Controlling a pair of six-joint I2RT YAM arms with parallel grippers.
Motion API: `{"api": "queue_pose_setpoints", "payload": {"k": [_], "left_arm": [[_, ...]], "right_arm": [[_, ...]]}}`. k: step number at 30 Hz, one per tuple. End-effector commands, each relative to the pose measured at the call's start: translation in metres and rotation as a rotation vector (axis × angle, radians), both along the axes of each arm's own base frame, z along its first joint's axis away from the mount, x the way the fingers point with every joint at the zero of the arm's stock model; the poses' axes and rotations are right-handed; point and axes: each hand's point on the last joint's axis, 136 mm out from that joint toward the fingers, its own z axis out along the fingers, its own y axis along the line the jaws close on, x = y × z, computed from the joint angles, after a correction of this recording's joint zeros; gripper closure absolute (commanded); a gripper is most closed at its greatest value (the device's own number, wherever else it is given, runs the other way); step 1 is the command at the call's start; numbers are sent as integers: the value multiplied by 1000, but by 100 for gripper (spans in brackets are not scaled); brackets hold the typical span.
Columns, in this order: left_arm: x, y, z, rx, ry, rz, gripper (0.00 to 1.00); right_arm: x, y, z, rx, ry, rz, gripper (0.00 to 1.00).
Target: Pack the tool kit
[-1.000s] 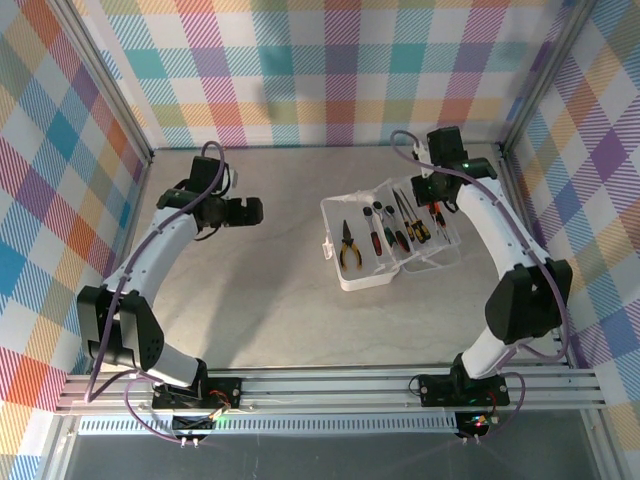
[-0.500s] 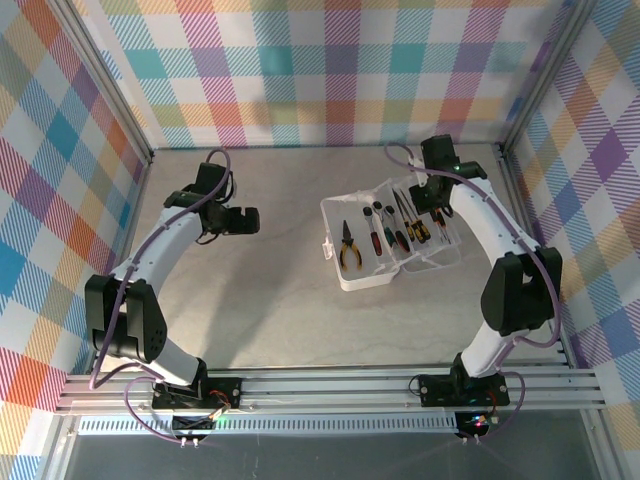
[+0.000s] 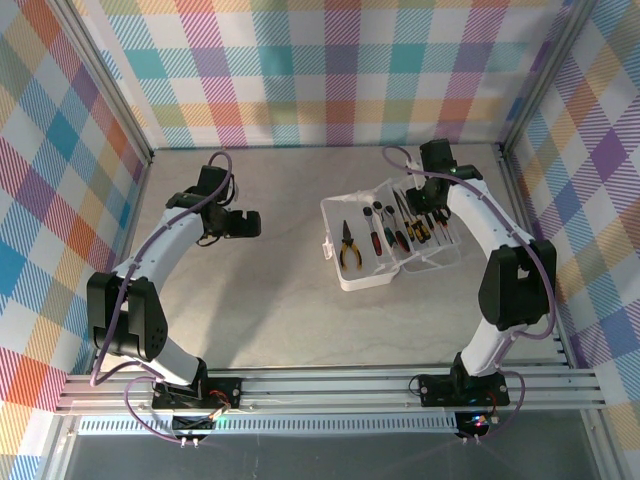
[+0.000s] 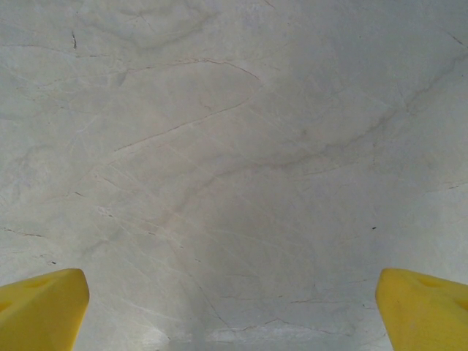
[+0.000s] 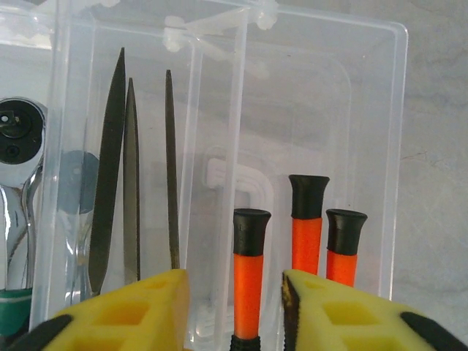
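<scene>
Right gripper (image 5: 234, 316) open, straddling orange-handled screwdriver (image 5: 248, 285) lying lengthwise straight ahead in clear case (image 5: 398, 146); left gripper (image 4: 232, 292) open, well apart.

Two white arms (image 3: 160, 245), black at the joints (image 3: 515, 290).
Purple cables (image 3: 221, 160) loop along each; the left claw (image 4: 234, 314) and right claw (image 5: 234, 311) have blocky yellow fingers (image 5: 124, 314).

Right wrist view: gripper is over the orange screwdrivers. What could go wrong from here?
1. The right gripper is open astride one orange-handled, black-capped screwdriver. The two more orange screwdrivers lie close beside it, so closing may catch or nudge a neighbour.
2. The clear plastic case looks light, and the left gripper hangs open over the grey tabletop, not bracing it. A push could slide the case.
</scene>
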Motion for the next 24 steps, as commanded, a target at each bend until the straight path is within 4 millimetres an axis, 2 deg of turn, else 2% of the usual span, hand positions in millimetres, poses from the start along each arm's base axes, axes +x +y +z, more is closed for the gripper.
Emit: {"api": "queue_pose_setpoints", "payload": {"k": [1, 4, 8, 12, 17, 21, 24], "left_arm": [[1, 1, -6, -10, 11, -5, 0], [2, -5, -10, -41, 23, -17, 0], [5, -21, -20, -86, 55, -48, 0], [9, -39, -33, -67, 72, -89, 0], [20, -69, -50, -79, 98, -151, 0], [28, -95, -62, -83, 113, -195, 0], [31, -109, -70, -79, 125, -220, 0]], "right_arm": [[-4, 1, 29, 53, -66, -12, 55], [-14, 0, 57, 110, -122, -38, 39], [-42, -7, 87, 245, -182, -138, 1], [-83, -24, 87, 351, -207, -297, 1], [-127, -48, 60, 437, -182, -498, 1], [-149, -67, 38, 475, -152, -636, 1], [-159, -75, 25, 526, -121, -714, 1]]}}
